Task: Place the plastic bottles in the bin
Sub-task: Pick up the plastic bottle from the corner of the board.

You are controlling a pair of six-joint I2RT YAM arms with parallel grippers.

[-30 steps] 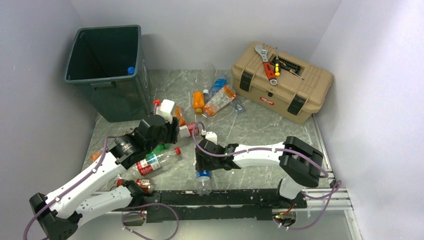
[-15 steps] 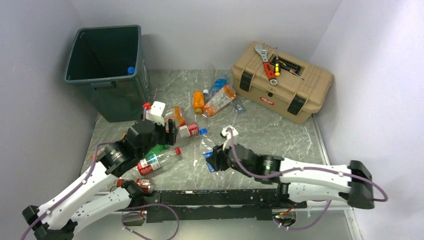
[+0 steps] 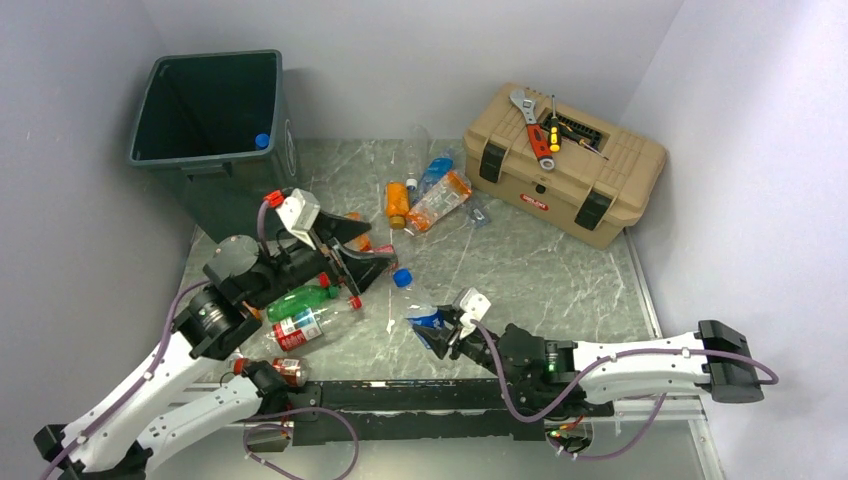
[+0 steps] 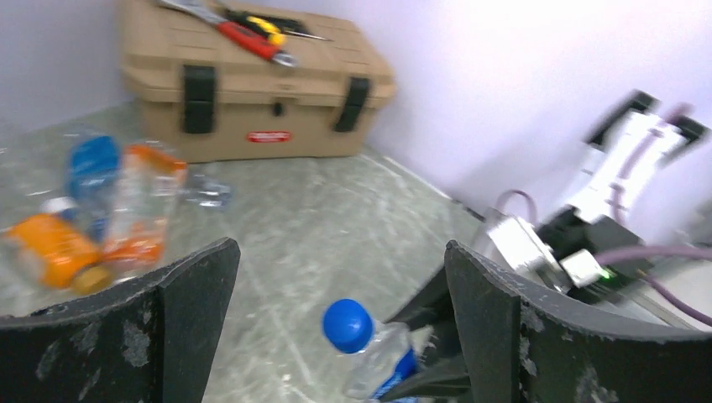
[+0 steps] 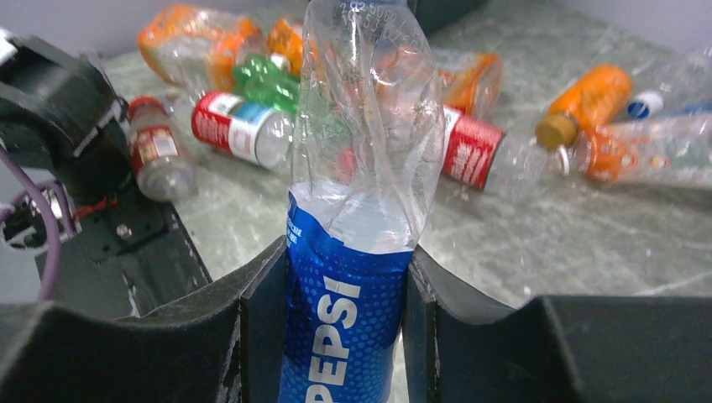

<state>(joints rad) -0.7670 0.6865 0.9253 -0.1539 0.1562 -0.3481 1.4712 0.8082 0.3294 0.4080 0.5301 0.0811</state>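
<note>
My right gripper [image 5: 344, 262] is shut on a crushed clear Pepsi bottle [image 5: 357, 210] by its blue label. In the top view this bottle [image 3: 432, 318] points its blue cap [image 3: 402, 277] toward my left gripper [image 3: 370, 258], which is wide open and holds nothing. In the left wrist view the cap [image 4: 348, 325] shows between and beyond the spread fingers [image 4: 197, 311]. More plastic bottles lie around: a green one [image 3: 300, 299], a red-labelled one [image 3: 305, 326] and orange ones [image 3: 398, 203]. The dark bin [image 3: 180, 158] stands at the far left with a blue-capped bottle [image 3: 262, 141] inside.
A tan toolbox [image 3: 570, 170] with a wrench and screwdrivers on its lid sits at the far right. Another small bottle [image 3: 287, 370] lies by the left arm's base. A black rail [image 3: 420, 395] runs along the near edge.
My left gripper has opened wide and swung toward the right arm. My right arm has risen and turned the Pepsi bottle's cap toward the left gripper.
</note>
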